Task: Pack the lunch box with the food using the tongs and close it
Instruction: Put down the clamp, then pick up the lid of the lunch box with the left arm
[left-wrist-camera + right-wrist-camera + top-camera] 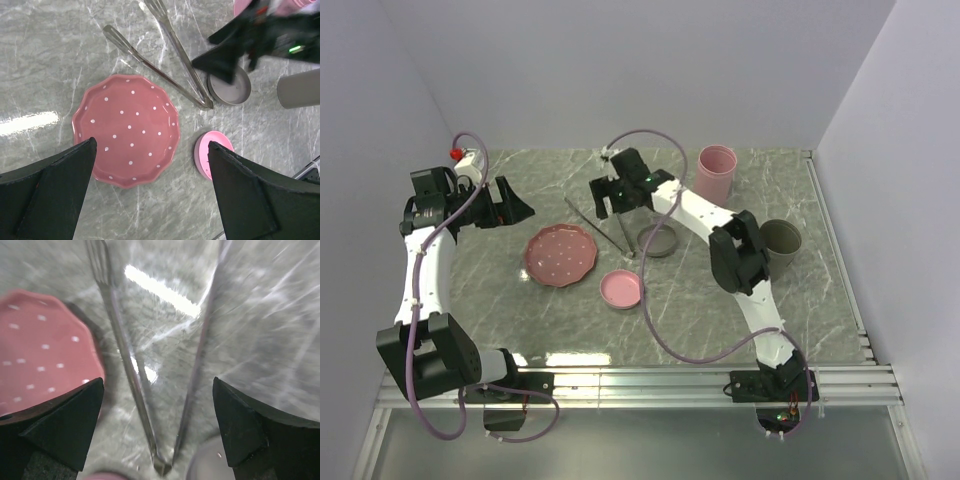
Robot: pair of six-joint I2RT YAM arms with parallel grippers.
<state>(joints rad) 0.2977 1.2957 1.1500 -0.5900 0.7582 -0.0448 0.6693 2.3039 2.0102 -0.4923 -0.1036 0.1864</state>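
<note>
The silver tongs (605, 228) lie flat on the marble table in a narrow V, hinge toward the grey lid (658, 240). My right gripper (610, 205) hovers open just above them. In the right wrist view both arms of the tongs (125, 360) run between its spread fingers (157, 382) without touching them. My left gripper (520, 208) stands open and empty over the table's left, just off the far-left edge of the pink dotted plate (125, 130). The plate is bare, and the food shows in no view. The lunch box tubs, pink (715, 172) and grey (780, 243), stand open at the back right.
A pink lid (621, 290) lies just right of the plate (560, 255), also seen as the pink lid (212, 155) by my left finger. The grey lid (230, 87) sits at the tongs' hinge. White walls close in the left, back and right sides.
</note>
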